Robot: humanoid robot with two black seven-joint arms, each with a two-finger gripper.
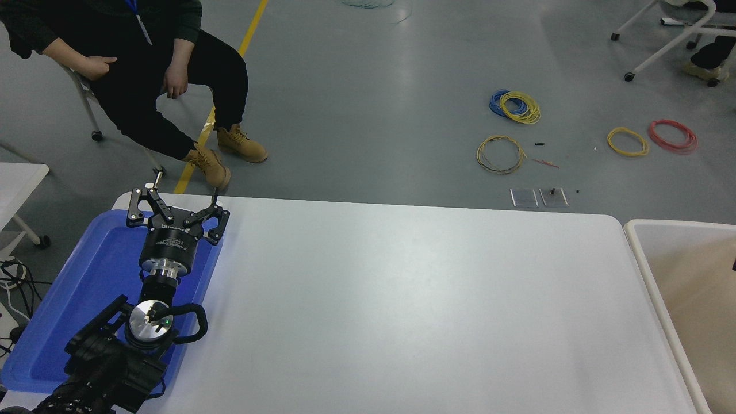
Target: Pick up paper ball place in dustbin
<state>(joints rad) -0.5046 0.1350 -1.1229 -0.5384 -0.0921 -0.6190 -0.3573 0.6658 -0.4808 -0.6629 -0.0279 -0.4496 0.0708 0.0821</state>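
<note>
- The left gripper hangs over the far end of a blue tray at the worktop's near-left corner, its black fingers spread wide apart with nothing between them.
- The left arm rises from the near-left corner across the tray, pointing toward the worktop's far edge.
- The right gripper is out of view; only a tiny dark speck shows at the picture's right edge over the dustbin, too small to identify.
- The white worktop shows nothing on it between the tray and its right edge.
- The dustbin, white-rimmed with a pale beige inside, stands just beyond the worktop's right edge, well apart from the left gripper.
- The paper ball cannot be seen anywhere: not on the worktop, not on the tray, not in the visible part of the dustbin.
- Progress, as a judgement: with no ball on the worktop and nothing in the left gripper, the ball is either already in the hidden part of the dustbin or with the unseen right gripper; which of these cannot be told.
- If it is not yet dropped, only the release over the dustbin appears left.
- Beyond the worktop's far-left corner, a person sits on a chair, and coils of wire lie on the grey floor.
</note>
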